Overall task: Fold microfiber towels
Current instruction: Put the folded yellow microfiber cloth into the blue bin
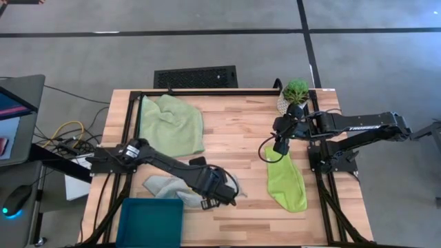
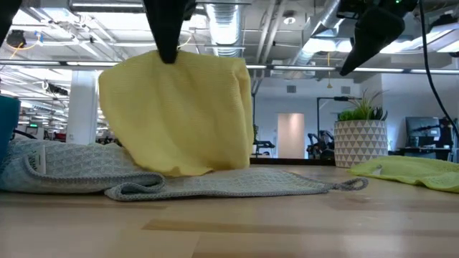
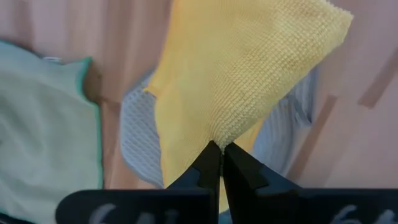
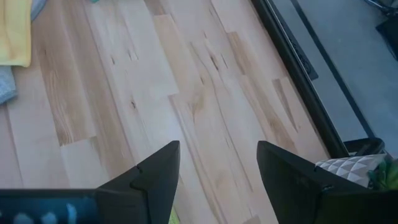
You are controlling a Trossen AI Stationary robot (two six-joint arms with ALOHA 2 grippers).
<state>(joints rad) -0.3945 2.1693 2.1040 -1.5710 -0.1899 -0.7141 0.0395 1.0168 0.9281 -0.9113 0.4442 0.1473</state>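
Near the front of the worktop [image 1: 234,131], the left hand [image 3: 220,155] pinched the yellow towel [image 3: 242,74], hanging it above the grey-green towel [image 2: 215,185] beside the teal bin [image 1: 148,220]. Right hand [image 4: 217,163] hovered partly open above the lime towel [image 1: 286,182]; the sage towel [image 1: 172,124] lay far left.
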